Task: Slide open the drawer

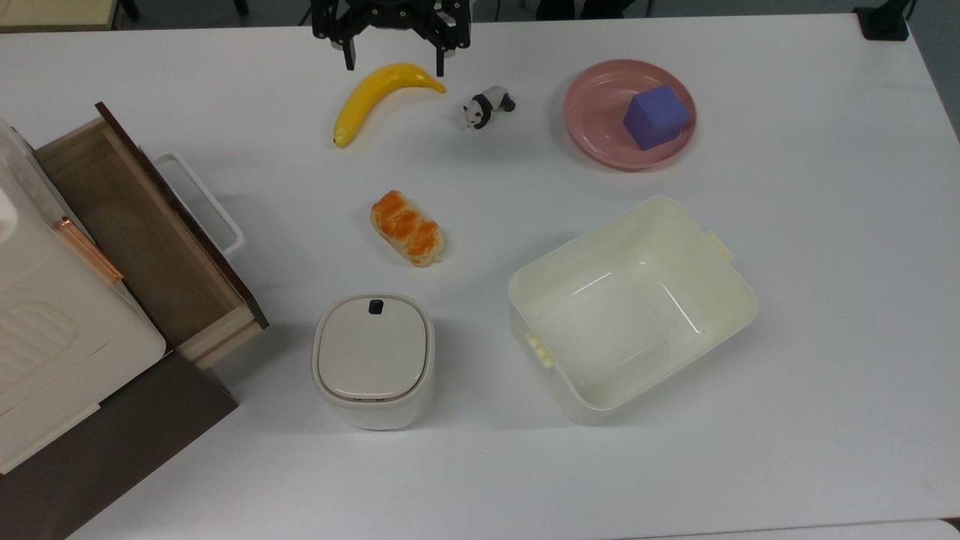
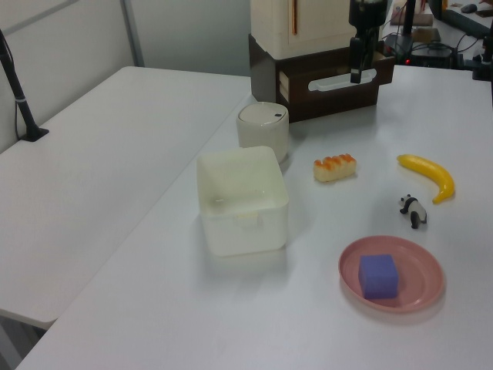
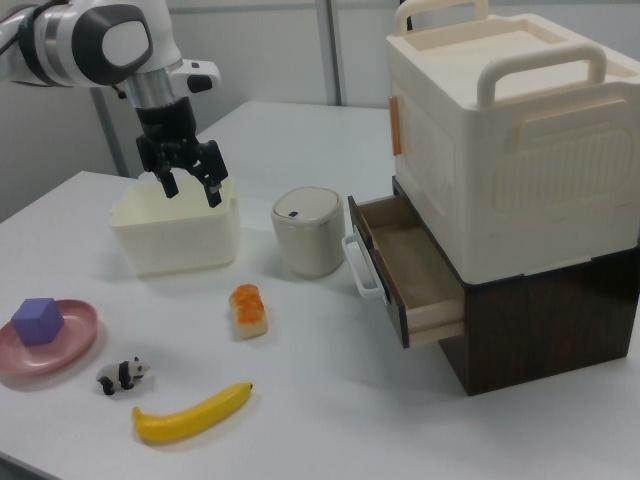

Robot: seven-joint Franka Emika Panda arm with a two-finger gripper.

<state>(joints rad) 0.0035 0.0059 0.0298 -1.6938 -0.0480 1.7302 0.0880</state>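
The drawer stands pulled out from its dark cabinet at the top view's left edge, its brown floor bare and its white loop handle facing the counter. The gripper hangs at the top view's upper edge with its fingers spread and nothing between them, just beyond the banana and well apart from the drawer. In the right view it appears raised above the counter, in front of the cream tub, though its height is hard to judge.

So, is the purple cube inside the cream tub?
No, the purple cube sits on the pink plate, apart from the cream tub, which holds nothing.
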